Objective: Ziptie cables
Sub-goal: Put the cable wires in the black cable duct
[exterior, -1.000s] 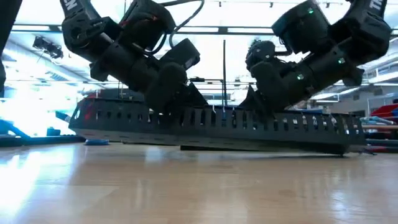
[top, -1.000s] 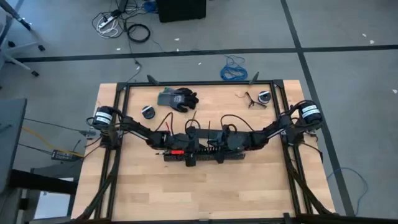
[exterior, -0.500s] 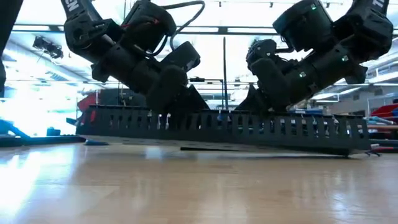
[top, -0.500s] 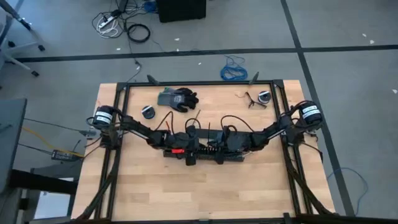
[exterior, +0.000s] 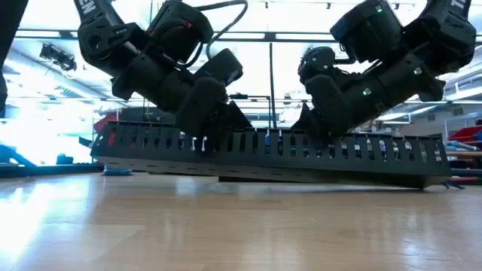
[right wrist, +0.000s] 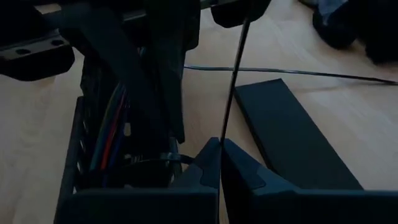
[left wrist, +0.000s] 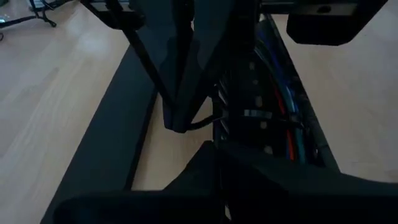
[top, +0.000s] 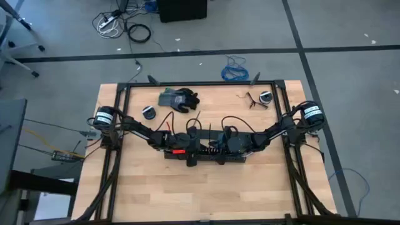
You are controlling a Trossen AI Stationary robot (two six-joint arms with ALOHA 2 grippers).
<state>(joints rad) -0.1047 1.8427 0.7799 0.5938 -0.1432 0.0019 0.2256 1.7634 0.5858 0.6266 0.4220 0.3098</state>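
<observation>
We cannot read any words, numbers or signs in these pictures. In the low view, some white marks show on the dark arm (exterior: 89, 7) at the top corner and on the other arm (exterior: 459, 6) at the far top corner. They look like parts of letters, but the picture's edge cuts them off, so we cannot tell what they say. We find no labels on the worktop (top: 200, 187).
</observation>
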